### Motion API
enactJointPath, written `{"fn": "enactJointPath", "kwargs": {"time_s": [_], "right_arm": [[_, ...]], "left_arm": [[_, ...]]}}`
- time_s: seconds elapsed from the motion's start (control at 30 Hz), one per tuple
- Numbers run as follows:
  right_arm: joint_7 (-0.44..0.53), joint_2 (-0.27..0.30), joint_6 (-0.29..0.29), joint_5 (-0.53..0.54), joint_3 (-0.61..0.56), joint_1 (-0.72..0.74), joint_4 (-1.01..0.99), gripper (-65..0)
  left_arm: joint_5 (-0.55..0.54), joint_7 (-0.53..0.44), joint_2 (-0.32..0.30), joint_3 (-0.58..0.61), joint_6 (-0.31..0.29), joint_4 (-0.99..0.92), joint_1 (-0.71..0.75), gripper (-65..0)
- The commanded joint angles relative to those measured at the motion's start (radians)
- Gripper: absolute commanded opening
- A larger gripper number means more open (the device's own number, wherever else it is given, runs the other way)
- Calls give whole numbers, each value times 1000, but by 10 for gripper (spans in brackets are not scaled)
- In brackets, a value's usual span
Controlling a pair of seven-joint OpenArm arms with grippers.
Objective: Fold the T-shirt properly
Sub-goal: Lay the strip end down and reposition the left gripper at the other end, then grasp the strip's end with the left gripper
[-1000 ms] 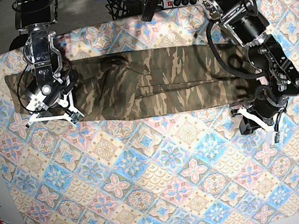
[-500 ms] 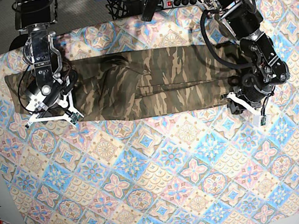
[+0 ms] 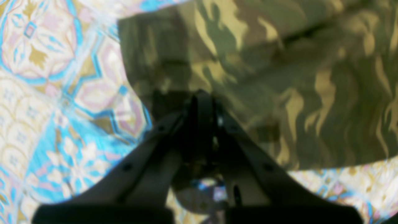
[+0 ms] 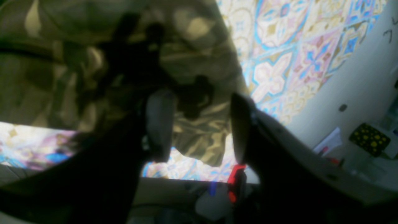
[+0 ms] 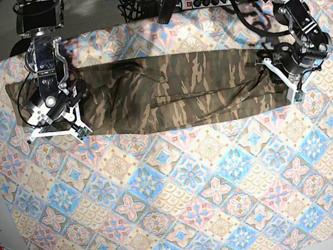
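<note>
One T-shirt [image 5: 174, 95]; left end effector [image 3: 202, 99] closed empty, right end effector [image 4: 199, 124] half-open, empty.

closed left gripper [image 3: 202, 102] (blurred) over T-shirt [image 3: 279, 77], tablecloth [image 3: 62, 93]

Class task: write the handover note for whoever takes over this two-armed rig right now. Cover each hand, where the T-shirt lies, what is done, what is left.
Left hand: shut, poised at the T-shirt's end edge; whether it pinches cloth cannot be told.
Right hand: fingers apart, over the shirt's opposite end, gripping nothing visible.
T-shirt: lies as a long narrow band across the far part of the tablecloth, between the two arms.
Done: the shirt looks folded lengthwise into a strip.
Left: probably fold the strip end over end into a compact stack and smooth it.
</note>
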Motion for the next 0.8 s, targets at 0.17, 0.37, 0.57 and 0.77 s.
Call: {"fn": "enactJointPath", "kwargs": {"time_s": [0.17, 0.37, 0.57, 0.77], "right_arm": [[2, 6, -4, -7, 0, 10, 16, -368], [2, 6, -4, -7, 2, 5, 16, -368], [1, 4, -4, -7, 0, 5, 16, -367], [1, 4, -4, -7, -1, -22, 16, -365]], "left_arm": [[-12, -12, -17, -1, 2, 16, 23, -650], [-15, 157, 14, -2, 2, 327, 6, -650], [-12, 402, 20, -4, 2, 425, -130, -594], [-15, 402, 14, -31, 2, 324, -156, -182]]}}
